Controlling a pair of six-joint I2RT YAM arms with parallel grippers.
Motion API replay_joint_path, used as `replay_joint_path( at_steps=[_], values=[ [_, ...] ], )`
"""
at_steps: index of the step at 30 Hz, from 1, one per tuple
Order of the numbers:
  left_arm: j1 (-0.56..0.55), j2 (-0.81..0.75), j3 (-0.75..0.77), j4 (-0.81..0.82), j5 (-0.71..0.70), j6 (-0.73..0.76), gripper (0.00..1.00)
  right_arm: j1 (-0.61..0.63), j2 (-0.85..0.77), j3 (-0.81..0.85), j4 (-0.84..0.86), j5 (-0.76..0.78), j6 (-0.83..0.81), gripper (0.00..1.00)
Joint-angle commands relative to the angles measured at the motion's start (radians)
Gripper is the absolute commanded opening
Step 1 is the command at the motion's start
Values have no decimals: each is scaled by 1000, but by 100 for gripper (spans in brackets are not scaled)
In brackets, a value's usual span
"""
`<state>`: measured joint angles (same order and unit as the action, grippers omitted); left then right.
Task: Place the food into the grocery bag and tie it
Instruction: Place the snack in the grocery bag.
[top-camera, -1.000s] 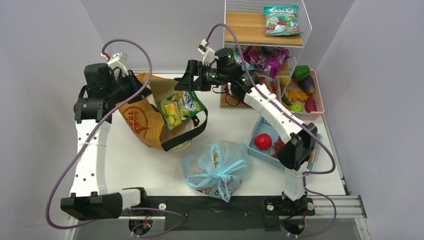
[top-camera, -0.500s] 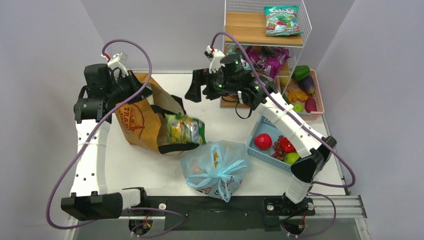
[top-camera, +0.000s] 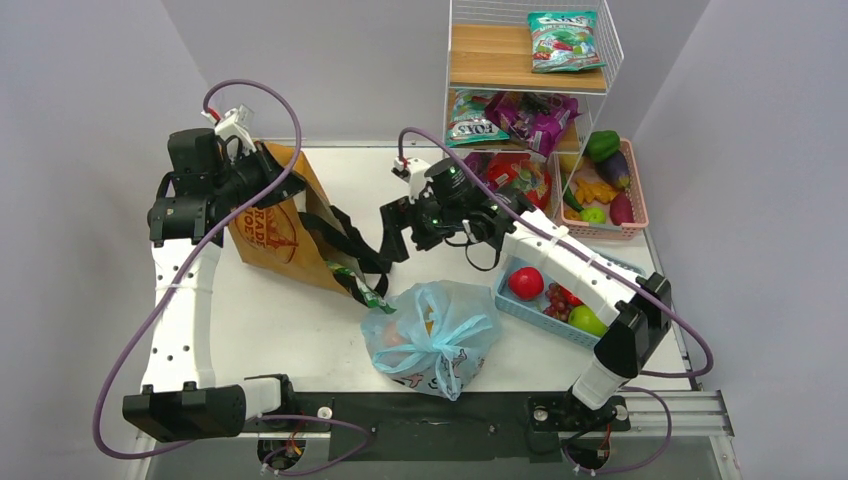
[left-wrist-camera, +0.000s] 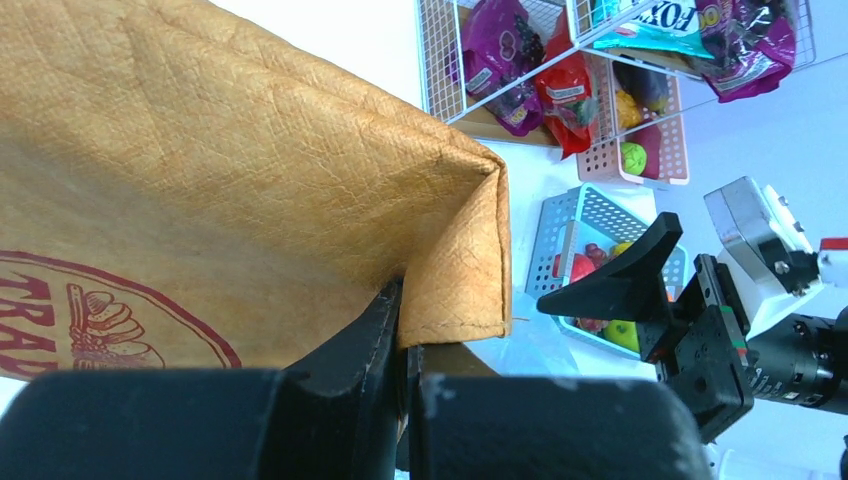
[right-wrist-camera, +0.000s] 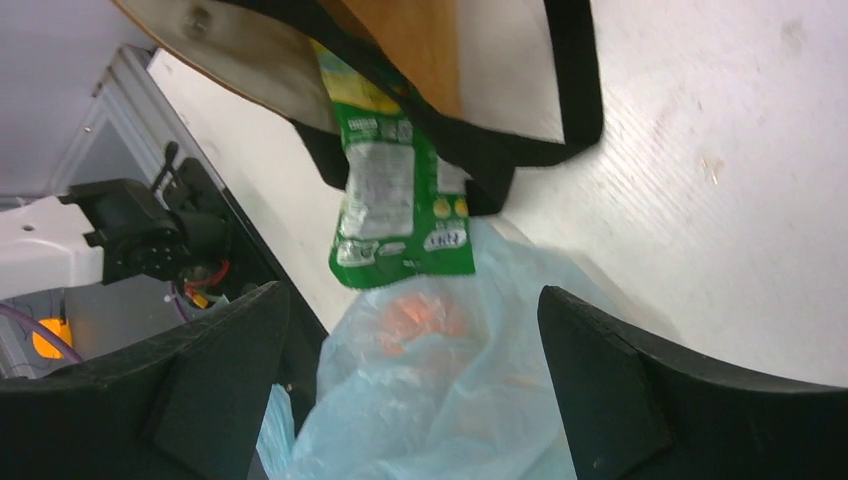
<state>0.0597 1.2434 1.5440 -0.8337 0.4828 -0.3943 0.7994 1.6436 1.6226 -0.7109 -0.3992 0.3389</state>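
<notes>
The light blue grocery bag (top-camera: 432, 340) sits near the table's front edge with its handles knotted. Food shows through the plastic as orange shapes (right-wrist-camera: 430, 315). My right gripper (top-camera: 392, 232) hangs open just beyond the grocery bag (right-wrist-camera: 480, 410), nothing between its fingers (right-wrist-camera: 215, 380). My left gripper (top-camera: 265, 160) is shut on the top corner of a tan tote (top-camera: 275, 235) and holds it up. In the left wrist view the gripper (left-wrist-camera: 408, 340) pinches the tote's folded edge (left-wrist-camera: 455, 290).
A green snack packet (right-wrist-camera: 400, 200) hangs out of the tote's mouth, over the grocery bag. A blue basket (top-camera: 520, 305) with a red fruit and grapes lies to the right. Behind it stand a pink basket (top-camera: 637, 195) of vegetables and a wire shelf (top-camera: 530, 70) with snack packets.
My right gripper has come from the back toward the front, over the grocery bag. The snack packet now hangs down out of the tote, which is tilted. The left gripper stays shut.
</notes>
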Motion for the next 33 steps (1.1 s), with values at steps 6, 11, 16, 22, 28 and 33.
replay_joint_path(
  at_steps=[6,11,16,22,28,33],
  values=[
    [2,-69,-17,122,101,-35,0,34,84,62,346,-31,60,91],
    [2,-96,-67,175,152,-49,0,50,132,116,434,-26,117,91],
    [2,-123,-109,230,185,-75,0,79,200,200,457,6,143,89],
    [2,-135,-120,246,208,-84,0,117,257,285,446,34,137,85],
    [2,-152,-104,253,238,-85,0,123,259,261,438,143,96,42],
    [2,-178,-72,233,208,-63,0,124,231,297,342,188,48,0]
  ],
)
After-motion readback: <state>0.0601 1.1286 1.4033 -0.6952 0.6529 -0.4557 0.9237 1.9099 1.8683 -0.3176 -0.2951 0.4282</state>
